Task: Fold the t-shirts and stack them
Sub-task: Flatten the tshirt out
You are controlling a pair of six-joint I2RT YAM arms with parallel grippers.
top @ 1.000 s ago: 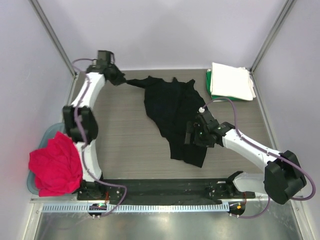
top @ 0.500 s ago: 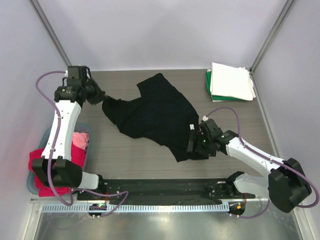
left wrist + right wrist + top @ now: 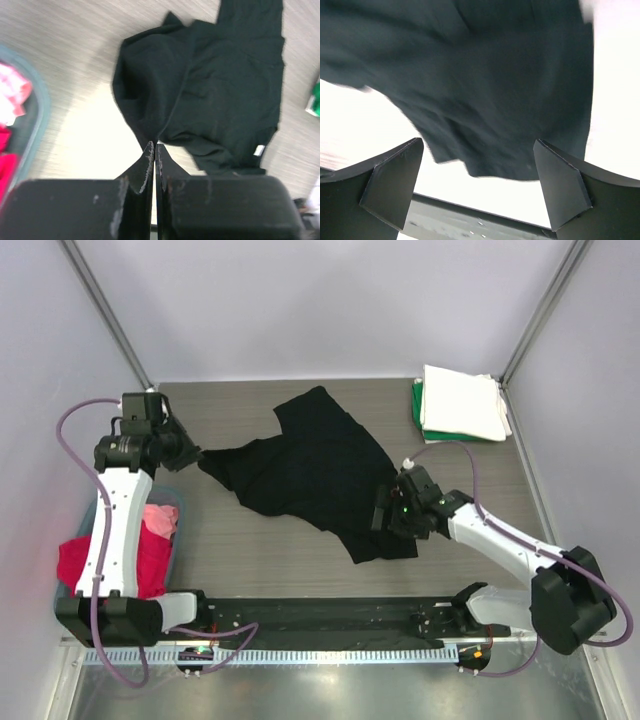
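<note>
A black t-shirt (image 3: pixel 310 470) lies spread and rumpled across the middle of the table. My left gripper (image 3: pixel 192 453) is at the shirt's left corner and is shut on it. In the left wrist view the cloth (image 3: pixel 210 85) runs right up to the closed fingertips (image 3: pixel 149 150). My right gripper (image 3: pixel 385 515) hovers open over the shirt's lower right part. Its wrist view has the black cloth (image 3: pixel 470 75) lying below and between the wide-spread fingers (image 3: pixel 395 175), with nothing held. White (image 3: pixel 460 400) and green (image 3: pixel 420 420) t-shirts sit folded in a stack at the back right.
A pale blue tub (image 3: pixel 176 502) stands at the left edge, holding a pink shirt (image 3: pixel 160 518) and a red shirt (image 3: pixel 100 560). Its rim (image 3: pixel 37 115) shows in the left wrist view. Frame posts rise at the back corners.
My left arm swung from the back of the table toward the left, dragging the black shirt's corner with it and spreading the cloth out. The right gripper stayed open near the shirt's lower right.
</note>
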